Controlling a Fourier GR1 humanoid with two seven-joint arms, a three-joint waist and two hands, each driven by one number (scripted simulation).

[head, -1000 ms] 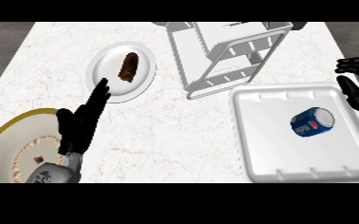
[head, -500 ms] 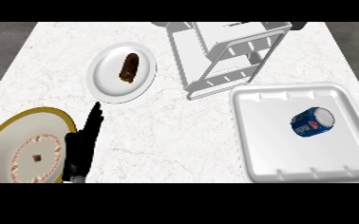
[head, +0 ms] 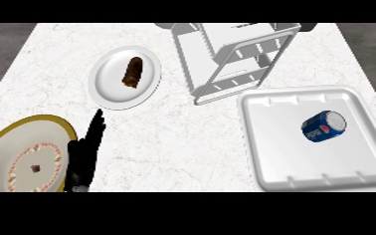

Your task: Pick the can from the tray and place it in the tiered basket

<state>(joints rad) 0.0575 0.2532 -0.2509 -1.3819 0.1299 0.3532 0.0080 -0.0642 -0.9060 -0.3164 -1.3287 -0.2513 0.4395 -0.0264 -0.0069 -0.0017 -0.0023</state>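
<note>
A blue can (head: 323, 126) lies on its side in the white tray (head: 273, 149) at the right. The white tiered basket (head: 234, 55) stands at the back, just beyond the tray's far left corner. My left hand (head: 86, 152) shows at the lower left, open, its straight fingers pointing up the counter, far from the can. It holds nothing. My right hand is out of the picture.
A white plate (head: 109, 79) with a brown pastry (head: 132, 71) sits at the back left. A gold-rimmed plate (head: 21, 144) with a small cake piece lies at the lower left, beside my left hand. The marble counter (head: 183, 139) spans the view.
My left hand has drawn back toward the lower edge, its forearm leaving view. My right hand, earlier at the right edge, has left the picture. The can has not moved.
</note>
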